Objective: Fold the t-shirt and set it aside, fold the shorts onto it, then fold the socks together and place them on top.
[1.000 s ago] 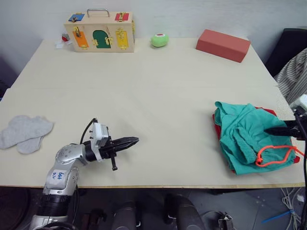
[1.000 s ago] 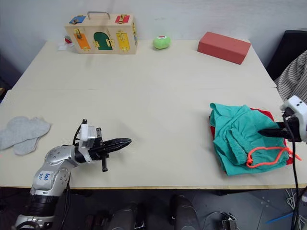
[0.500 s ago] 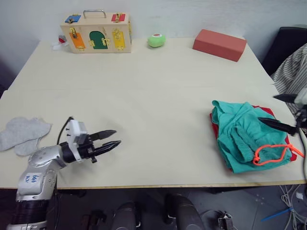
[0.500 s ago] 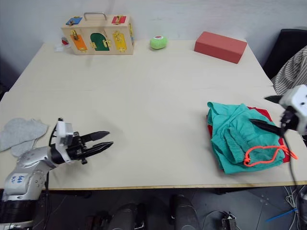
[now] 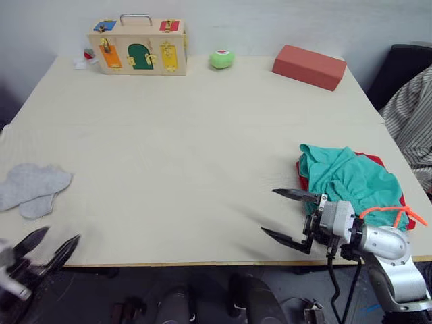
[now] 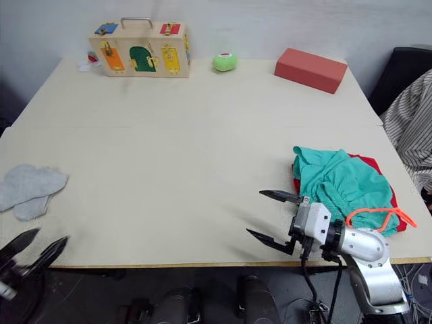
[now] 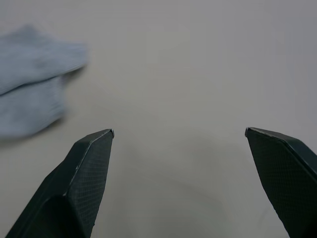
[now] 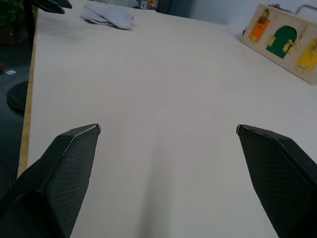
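The teal-green shorts (image 5: 345,177) lie folded on the red t-shirt (image 5: 378,160) near the table's right edge, and the orange drawstring (image 5: 395,212) trails at the front. At the far left of the table (image 5: 202,135) lie the light grey socks (image 5: 30,189), overlapping and flat; the left wrist view has them as the socks (image 7: 29,94). Just left of the clothes pile, low over the front of the table, my right gripper (image 5: 278,212) stands open and empty, pointing left. My left gripper (image 5: 61,234) hangs open and empty at the front-left table edge, a little nearer than the socks.
Along the back edge stand a wooden latch box (image 5: 138,52), a green ball (image 5: 222,58) and a red block (image 5: 309,65). A striped cloth (image 5: 412,128) hangs beyond the right edge. The wide middle of the table is bare.
My right gripper came off the shorts, swung left of the pile and opened wide. My left gripper opened from shut and pulled back to the front-left edge.
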Robot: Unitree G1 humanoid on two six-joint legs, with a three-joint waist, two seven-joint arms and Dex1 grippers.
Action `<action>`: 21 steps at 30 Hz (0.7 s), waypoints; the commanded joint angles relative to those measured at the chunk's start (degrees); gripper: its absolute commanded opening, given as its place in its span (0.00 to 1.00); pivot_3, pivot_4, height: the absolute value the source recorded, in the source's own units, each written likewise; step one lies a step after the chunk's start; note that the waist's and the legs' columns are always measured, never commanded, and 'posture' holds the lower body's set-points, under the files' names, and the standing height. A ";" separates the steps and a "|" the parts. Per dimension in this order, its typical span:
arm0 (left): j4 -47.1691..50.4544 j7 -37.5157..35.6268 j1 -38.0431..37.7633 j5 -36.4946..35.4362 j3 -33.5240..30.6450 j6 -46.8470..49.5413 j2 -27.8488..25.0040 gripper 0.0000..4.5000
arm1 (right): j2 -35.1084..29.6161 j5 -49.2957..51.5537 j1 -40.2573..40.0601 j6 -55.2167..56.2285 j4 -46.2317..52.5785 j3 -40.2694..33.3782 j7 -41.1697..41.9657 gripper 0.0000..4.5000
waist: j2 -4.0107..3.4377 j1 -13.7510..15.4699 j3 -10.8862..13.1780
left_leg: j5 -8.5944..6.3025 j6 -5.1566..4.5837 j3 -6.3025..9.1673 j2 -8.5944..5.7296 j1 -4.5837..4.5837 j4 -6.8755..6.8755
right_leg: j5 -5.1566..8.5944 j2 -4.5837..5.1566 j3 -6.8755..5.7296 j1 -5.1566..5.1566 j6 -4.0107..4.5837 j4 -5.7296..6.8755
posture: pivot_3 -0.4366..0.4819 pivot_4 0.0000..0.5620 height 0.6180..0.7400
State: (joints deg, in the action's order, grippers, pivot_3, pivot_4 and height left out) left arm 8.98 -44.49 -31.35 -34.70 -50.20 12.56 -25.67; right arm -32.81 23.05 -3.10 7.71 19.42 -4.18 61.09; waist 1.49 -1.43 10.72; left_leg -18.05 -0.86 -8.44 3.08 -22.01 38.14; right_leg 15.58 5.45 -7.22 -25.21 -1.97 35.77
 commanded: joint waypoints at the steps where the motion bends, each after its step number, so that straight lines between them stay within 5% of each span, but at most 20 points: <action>1: -2.24 4.08 -5.05 -0.73 -6.53 -3.60 4.40 0.99 | 1.15 1.20 0.10 1.98 0.63 2.05 0.70 1.00 | 0.12 0.11 -0.07 | -0.05 0.04 0.03 0.01 0.07 0.00 | 0.02 0.00 -0.02 0.09 0.04 -0.04 | 0.48 0.27 1.00; 7: -0.51 8.74 -6.11 1.32 -6.08 -3.28 3.51 0.99 | 1.13 2.08 1.46 3.34 -1.35 4.44 3.30 1.00 | 0.23 1.44 -0.13 | -0.08 0.06 0.09 0.04 0.07 -0.01 | 0.09 -0.02 -0.13 0.13 0.16 -0.18 | 0.48 0.27 1.00; 15: -0.22 18.29 4.93 7.39 1.16 12.53 -13.38 0.99 | 2.50 7.75 9.16 -5.07 2.33 6.76 1.46 1.00 | 0.25 1.40 -0.16 | -0.05 0.06 0.08 0.08 0.07 -0.01 | 0.08 -0.01 -0.12 0.07 0.19 0.06 | 0.48 0.27 1.00; 21: -7.30 17.10 12.38 13.66 9.42 14.69 -21.89 0.99 | 3.93 5.41 11.11 -3.78 0.85 9.21 1.47 1.00 | 0.21 0.66 -0.15 | 0.14 0.25 -0.07 0.14 0.03 -0.11 | 0.14 -0.08 -0.06 -0.14 0.30 0.18 | 0.48 0.27 1.00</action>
State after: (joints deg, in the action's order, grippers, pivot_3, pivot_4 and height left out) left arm 3.80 -27.17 -19.42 -23.28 -41.69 27.50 -46.54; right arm -29.31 28.74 7.96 2.66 19.91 4.76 62.85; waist 1.70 -0.77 10.57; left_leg -17.88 -0.53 -8.52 3.22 -22.00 38.02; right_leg 15.72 5.36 -7.29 -25.37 -1.67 35.95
